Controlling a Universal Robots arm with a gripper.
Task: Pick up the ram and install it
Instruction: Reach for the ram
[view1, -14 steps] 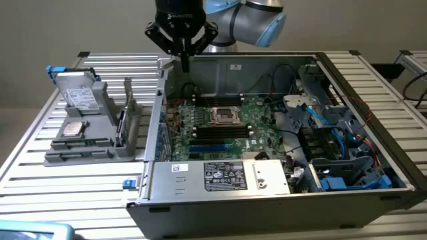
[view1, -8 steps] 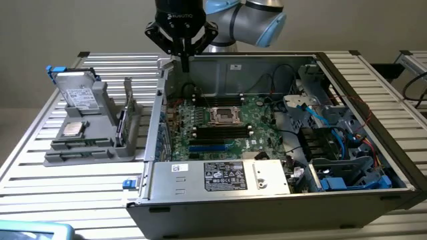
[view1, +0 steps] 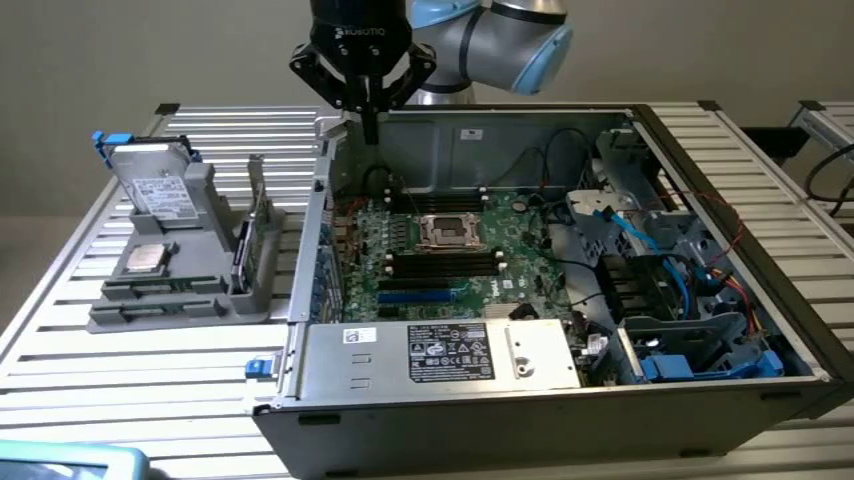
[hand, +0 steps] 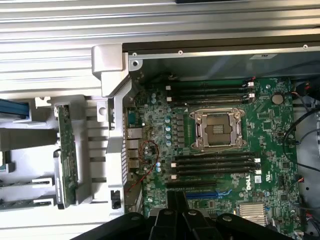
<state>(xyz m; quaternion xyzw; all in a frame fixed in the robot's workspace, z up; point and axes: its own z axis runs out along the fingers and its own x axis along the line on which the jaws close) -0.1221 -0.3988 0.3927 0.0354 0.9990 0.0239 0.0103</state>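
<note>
Slatted metal table (view1: 134, 380) before a plain grey wall (view1: 134, 50), carrying an open computer case (view1: 400, 425). Gripper (view1: 370, 135) pinched together and empty above the case's rear corner. Ram (view1: 242, 258) outside the case, toward the exterior view's left of the jaws, on edge in a grey holder (view1: 160, 305), long axis parallel to the case wall.

A slatted metal surface (view1: 160, 375) carries a grey parts holder (view1: 187, 302) at frame left and an open computer case (view1: 534, 430) at centre-right.
</note>
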